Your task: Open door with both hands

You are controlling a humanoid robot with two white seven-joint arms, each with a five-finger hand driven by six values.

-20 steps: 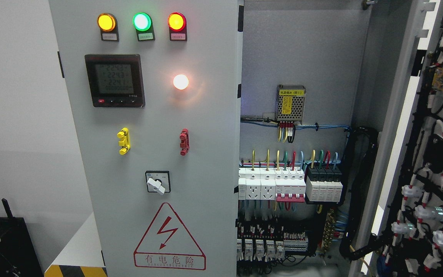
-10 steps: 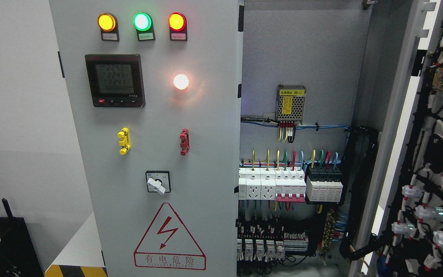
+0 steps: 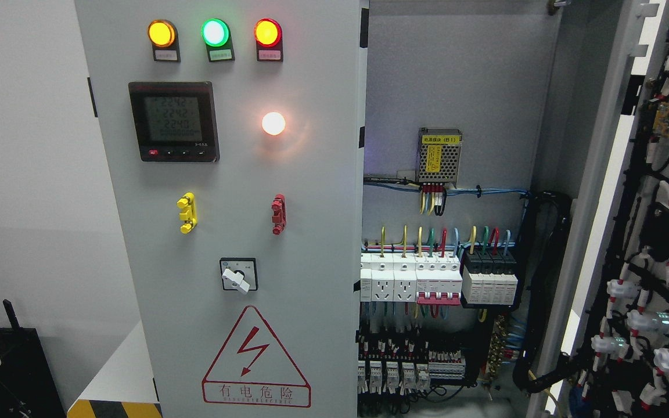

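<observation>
change: nothing moved since a second ago, only meter [image 3: 173,121] digits flicker | right door [image 3: 654,220] swung wide at right edge, left door [image 3: 224,232] apparently closed | hands: neither visible, state unknown | task: probably half done

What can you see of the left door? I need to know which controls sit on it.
The left door is a tall, light grey, apparently metal panel, seemingly shut. It carries three lit lamps, amber, green and red, a dark digital meter, a glowing white light, yellow and red handles, a rotary switch and a red shock-warning triangle.
</observation>
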